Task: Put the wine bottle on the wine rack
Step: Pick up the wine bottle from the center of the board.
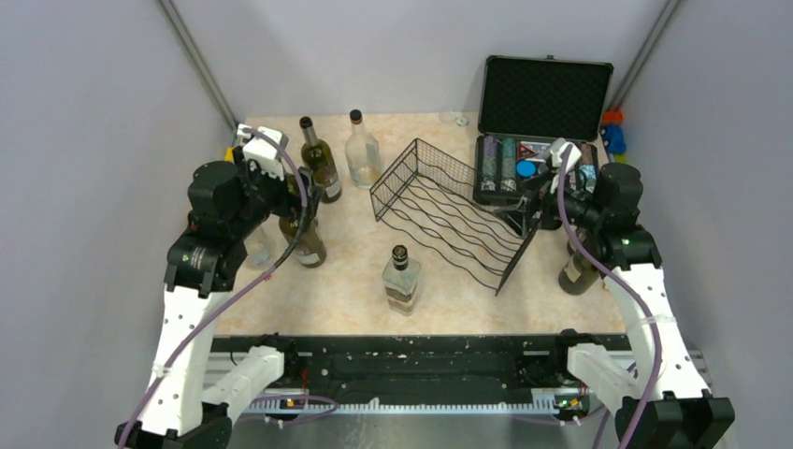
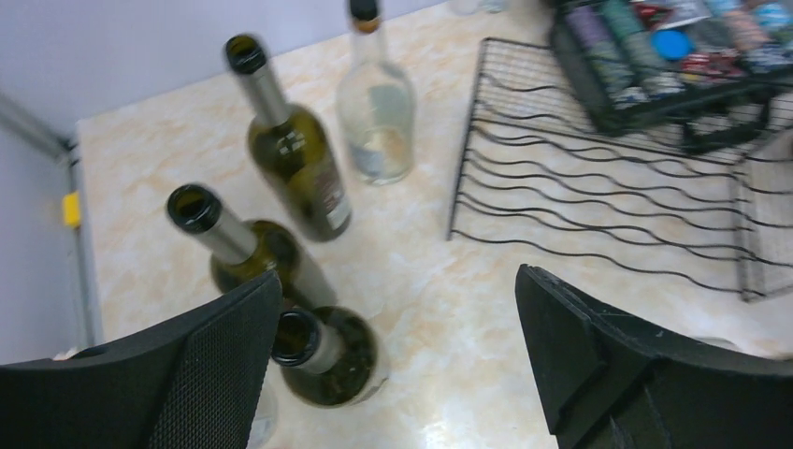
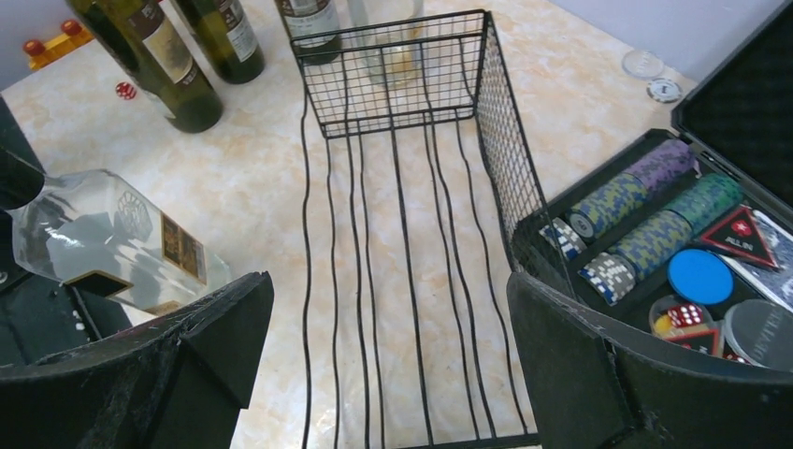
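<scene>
Hanging above the bottles at the left of the counter [image 2: 439, 281], the left end effector [image 2: 397, 304] has its jaws spread as wide as they go and grips nothing. The nearest green bottle [image 2: 332, 365] stands upright below it. Its open mouth sits just beside the inner edge of the left finger [image 2: 206, 374]; whether the two touch cannot be told. The right finger is well apart from it.

Two more green bottles [image 2: 252, 253] [image 2: 304, 173] and a clear bottle [image 2: 379, 117] stand farther back. All are on the counter, apart from the rack [image 2: 580, 206].

The rack sits mid-counter, to the right of that cluster, with its raised grid end toward the bottles.

The right end effector [image 3: 388, 299] hovers over the rack, its jaws also fully apart. It holds nothing and touches nothing, and the wavy wires of the rack show between the fingers [image 3: 215, 346].

A squat clear bottle [image 3: 103, 238] stands on the counter near the front of the rack. The open case [image 3: 655, 234] of chips lies just beside the rack on its other side. A dark bottle [image 1: 580, 271] stands by the right arm, partly hidden.
</scene>
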You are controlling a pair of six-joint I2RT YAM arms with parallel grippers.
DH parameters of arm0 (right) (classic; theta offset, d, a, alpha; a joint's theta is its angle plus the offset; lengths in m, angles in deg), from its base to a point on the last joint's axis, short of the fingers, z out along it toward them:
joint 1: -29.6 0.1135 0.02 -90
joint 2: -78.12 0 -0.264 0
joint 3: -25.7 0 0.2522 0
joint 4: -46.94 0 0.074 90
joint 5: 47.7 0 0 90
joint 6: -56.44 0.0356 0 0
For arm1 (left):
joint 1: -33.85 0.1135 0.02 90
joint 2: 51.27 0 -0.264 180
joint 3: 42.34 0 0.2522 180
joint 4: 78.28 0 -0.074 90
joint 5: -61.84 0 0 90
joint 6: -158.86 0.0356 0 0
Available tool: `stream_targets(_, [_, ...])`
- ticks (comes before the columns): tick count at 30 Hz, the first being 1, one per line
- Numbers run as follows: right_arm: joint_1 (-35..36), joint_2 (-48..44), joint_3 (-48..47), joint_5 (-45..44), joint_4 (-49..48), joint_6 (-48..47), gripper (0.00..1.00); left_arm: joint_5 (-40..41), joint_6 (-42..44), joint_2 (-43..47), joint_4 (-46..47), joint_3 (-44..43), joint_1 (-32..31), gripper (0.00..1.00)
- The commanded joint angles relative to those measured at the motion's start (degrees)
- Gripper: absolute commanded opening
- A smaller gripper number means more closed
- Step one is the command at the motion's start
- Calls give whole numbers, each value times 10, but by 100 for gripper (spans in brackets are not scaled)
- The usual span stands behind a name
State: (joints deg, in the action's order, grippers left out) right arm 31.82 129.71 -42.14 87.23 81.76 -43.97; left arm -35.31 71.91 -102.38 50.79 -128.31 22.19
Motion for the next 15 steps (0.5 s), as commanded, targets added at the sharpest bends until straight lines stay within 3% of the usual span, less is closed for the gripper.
stream_targets(1, [32,7,-20,-3,10,-31,99,-172,12,-16,-83,-78,-5,99])
stream_targets(5, [55,12,-13,-3,31,-55,99,-216,22,-52,-139,-122,-51,99])
stream_targets(15, [111,37,-20,-12,74,-108,99,-230,66,-125,-161,-139,-214,99])
